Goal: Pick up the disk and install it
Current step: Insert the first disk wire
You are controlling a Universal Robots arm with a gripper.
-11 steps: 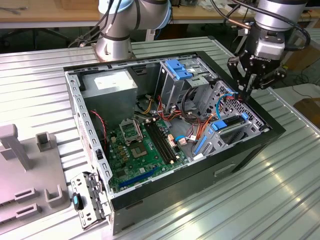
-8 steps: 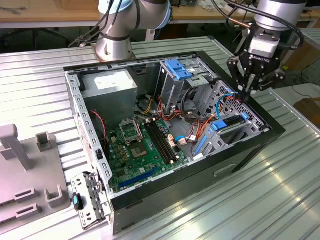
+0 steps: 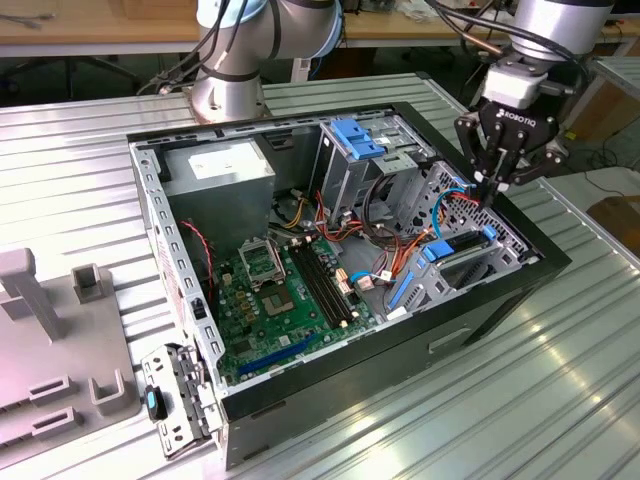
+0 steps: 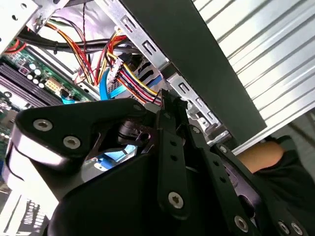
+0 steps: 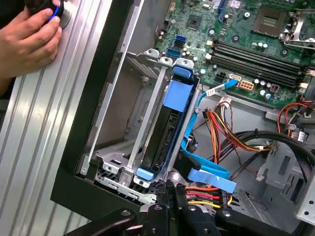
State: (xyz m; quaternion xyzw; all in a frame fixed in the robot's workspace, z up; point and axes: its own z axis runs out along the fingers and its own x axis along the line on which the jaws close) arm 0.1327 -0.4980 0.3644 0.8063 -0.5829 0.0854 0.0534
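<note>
Apparently the disk (image 5: 165, 140) is already sitting in its slot. In the first wrist view it is standing on edge inside the metal drive cage (image 5: 123, 167) at the corner of the computer case (image 3: 540, 262), with its blue rail (image 5: 175, 96) facing up. Whether it is fully seated, I cannot tell.

The gripper (image 3: 497, 188) is hanging just above that corner of the case, at the bundle of coloured cables (image 5: 219, 123). Its fingers are lying nearly together at the tips, and coloured cables are showing between them. It is not touching the disk.

Step, as I judge it: the pick-up is done and the install is at its tail end, either seating or checking. Any further push is calling for a straight line along the rails and a path clear of the flat blue data cable (image 5: 209, 172) and the loose wires just beside the cage.

Counts:
- one disk
- one gripper on one arm
- one motherboard (image 3: 275, 300), carrying four long black memory slots (image 5: 258, 56)
- one grey power supply box (image 3: 215, 180) at the far wall of the case
- one person's hand (image 5: 27, 42), resting on the ribbed metal table (image 3: 480, 400) beside the case and closing on a small dark object
- grey fixture blocks (image 3: 30, 300), lying on the table at the exterior view's left, well apart from the work
</note>
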